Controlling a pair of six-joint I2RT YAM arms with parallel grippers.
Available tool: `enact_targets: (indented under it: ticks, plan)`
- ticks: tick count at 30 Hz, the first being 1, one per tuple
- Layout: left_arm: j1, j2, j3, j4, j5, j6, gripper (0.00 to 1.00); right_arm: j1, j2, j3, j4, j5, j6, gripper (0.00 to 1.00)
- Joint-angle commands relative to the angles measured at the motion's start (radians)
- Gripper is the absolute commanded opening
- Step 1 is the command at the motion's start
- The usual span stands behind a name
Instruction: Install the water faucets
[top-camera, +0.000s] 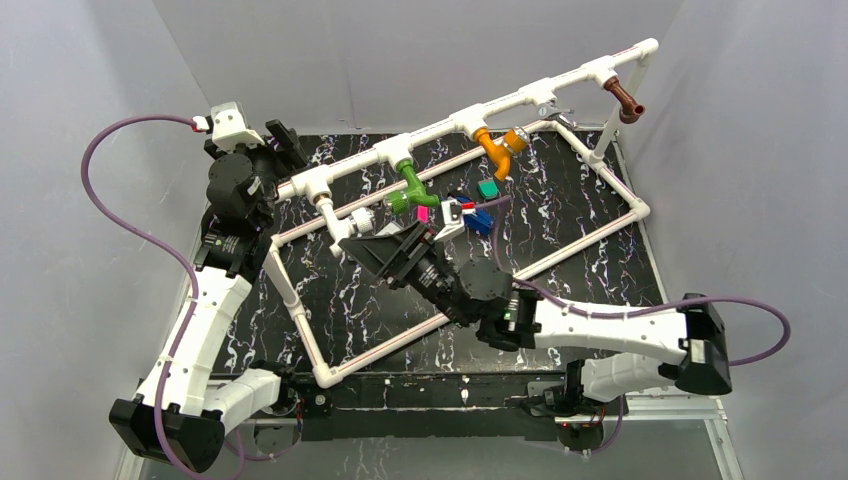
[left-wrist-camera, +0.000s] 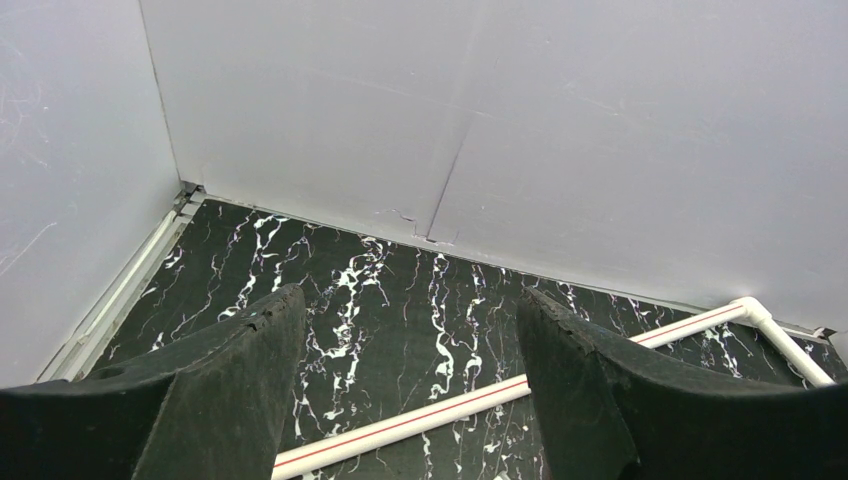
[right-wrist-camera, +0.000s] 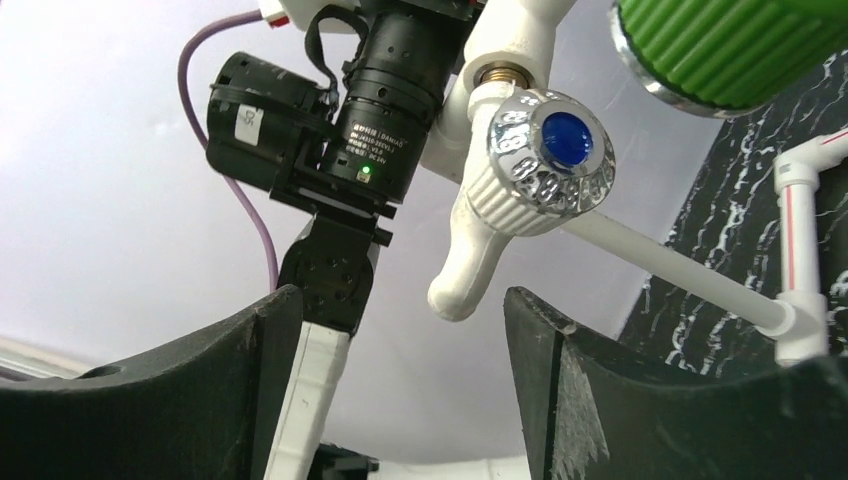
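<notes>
My right gripper (right-wrist-camera: 395, 300): white tap (right-wrist-camera: 520, 170) hangs dead ahead, green tap (right-wrist-camera: 725, 45) crowding beside it. My left gripper (left-wrist-camera: 410, 300): open tabletop (left-wrist-camera: 350, 260) ahead, 1 pipe (left-wrist-camera: 450, 405) crossing.

white pipe frame (top-camera: 298, 310) on black marbled table (top-camera: 360, 300).

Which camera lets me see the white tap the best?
The right wrist view: the white tap fills the middle, close up, with its shiny knob and blue cap clear. The top view shows it only small, hanging from the white pipe frame. The left wrist view does not show it at all.
</notes>
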Motion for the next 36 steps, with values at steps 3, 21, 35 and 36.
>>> enact_targets:
  ticks: [3,21,35,36]
  plan:
    - [0.006,0.073,-0.118,-0.312,-0.049,0.002,0.75,-0.003,-0.137,-0.052,-0.121,-0.077,-0.236,0.81]
    - [0.007,0.082,-0.116,-0.316,-0.038,-0.001,0.75,-0.004,-0.26,0.135,-0.442,-0.324,-1.287,0.73]
    - [0.012,0.094,-0.115,-0.315,-0.028,-0.001,0.75,0.014,-0.162,0.12,-0.365,-0.329,-2.078,0.78]
    - [0.012,0.094,-0.115,-0.316,-0.026,-0.001,0.75,0.019,-0.157,0.118,-0.346,-0.325,-2.116,0.78]
